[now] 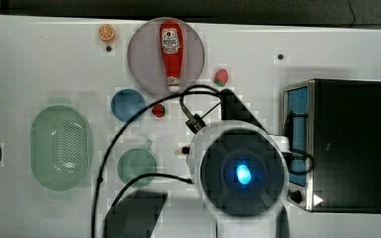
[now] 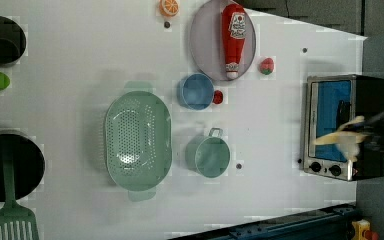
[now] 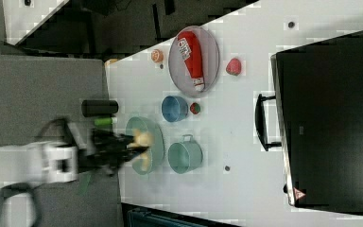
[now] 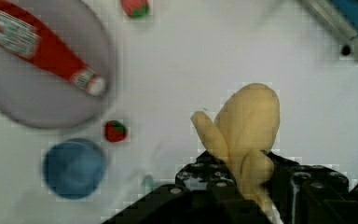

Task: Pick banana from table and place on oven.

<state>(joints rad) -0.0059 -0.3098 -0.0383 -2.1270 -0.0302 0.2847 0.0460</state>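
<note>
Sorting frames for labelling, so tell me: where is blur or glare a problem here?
Left view: end effector and banana smeared. Right view: arm and banana likewise blurred. Top view: blue light glares on the arm. Wrist view: banana sharp, ketchup bottle soft.

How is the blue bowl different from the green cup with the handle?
The blue bowl is blue, while the green cup is pale green. The green cup has a small handle on its rim; the blue bowl has none. In the left view the green cup looks a bit wider than the blue bowl. Both are round, open at the top and stand upright on the white table.
</note>
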